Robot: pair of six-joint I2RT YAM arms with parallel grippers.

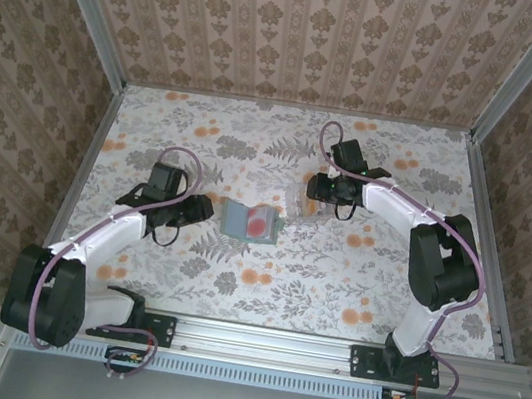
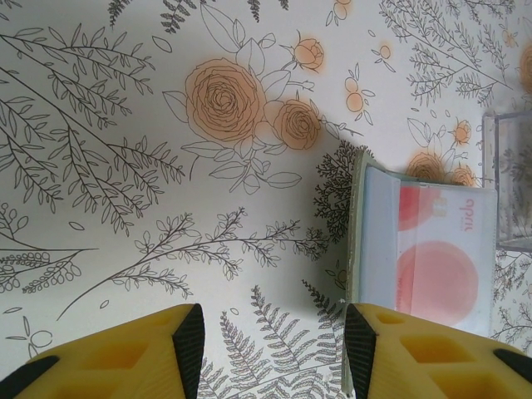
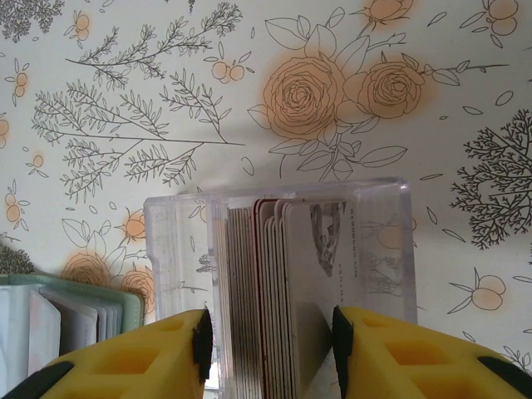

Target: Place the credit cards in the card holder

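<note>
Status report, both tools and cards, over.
Left tool open beside card holder. Right tool astride credit cards in clear tray, grip unclear. Nothing blocking.

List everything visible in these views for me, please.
card holder: one, grey-green, open, mid-table.
credit cards: stack, count unclear, pale, some red-edged, upright in the clear tray; another, white with red circles, on the card holder.
clear tray: one, transparent, just right of the card holder.
table: one, white floral print with orange blooms.
left gripper: one, yellow, open, beside the card holder.
right gripper: one, yellow, straddling the stacked cards.
</note>
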